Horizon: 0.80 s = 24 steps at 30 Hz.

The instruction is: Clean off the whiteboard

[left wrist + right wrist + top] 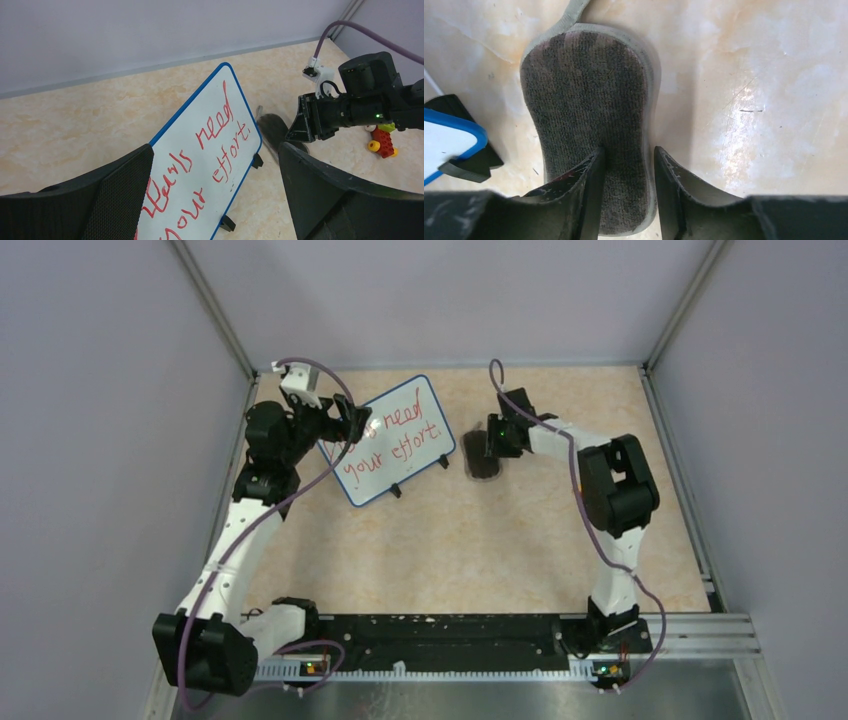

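Note:
The whiteboard (395, 440) stands tilted on small black feet at the back left, red handwriting across it. My left gripper (352, 423) hovers at its left end, wide open, with the board (210, 145) showing between the two fingers (120, 195). Just right of the board a dark grey eraser pad (483, 458) lies flat on the table. My right gripper (628, 150) is down over the pad (584, 100); its left finger rests on the pad and its right finger stands just off the pad's right rim, a gap still between the jaws. A blue corner of the board (454, 135) shows at left.
Small red and yellow toy bricks (382, 142) lie on the table beyond my right arm (370, 100). Grey walls close in the beige table (450, 540) at the back and sides. The black mounting rail (450, 635) runs along the near edge.

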Each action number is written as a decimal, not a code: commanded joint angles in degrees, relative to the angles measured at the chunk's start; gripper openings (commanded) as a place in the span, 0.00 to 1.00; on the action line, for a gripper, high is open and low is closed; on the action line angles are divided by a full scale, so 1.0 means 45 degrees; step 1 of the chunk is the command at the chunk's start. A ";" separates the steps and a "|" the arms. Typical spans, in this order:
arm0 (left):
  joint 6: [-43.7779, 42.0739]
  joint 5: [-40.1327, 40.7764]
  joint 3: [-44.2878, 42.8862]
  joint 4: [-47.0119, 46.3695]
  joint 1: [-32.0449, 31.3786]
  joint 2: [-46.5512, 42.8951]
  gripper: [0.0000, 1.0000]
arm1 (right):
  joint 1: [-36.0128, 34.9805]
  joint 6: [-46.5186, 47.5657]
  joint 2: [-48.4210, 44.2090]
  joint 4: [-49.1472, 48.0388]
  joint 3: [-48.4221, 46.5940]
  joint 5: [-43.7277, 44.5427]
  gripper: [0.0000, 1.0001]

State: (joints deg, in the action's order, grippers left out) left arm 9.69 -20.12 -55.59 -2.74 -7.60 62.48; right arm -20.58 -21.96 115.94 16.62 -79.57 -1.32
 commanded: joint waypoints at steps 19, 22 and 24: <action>-0.0084 -0.0014 0.0106 -0.0620 -0.0031 -0.0800 0.99 | -0.2791 -0.0156 -0.3115 0.4325 0.2259 0.9529 0.00; -0.0141 0.0191 0.0098 -0.0565 -0.0031 -0.0922 0.99 | -0.3931 -0.0604 -0.2855 0.6248 0.2148 1.2198 0.00; -0.0190 0.0465 0.0074 -0.0472 -0.0031 -0.1020 0.99 | -0.4666 -0.1089 -0.2558 0.7372 0.1946 1.3187 0.00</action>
State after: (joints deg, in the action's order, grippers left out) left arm 9.45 -19.84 -55.55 -3.01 -7.60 59.83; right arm -35.97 -23.00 103.92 35.35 -69.78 38.70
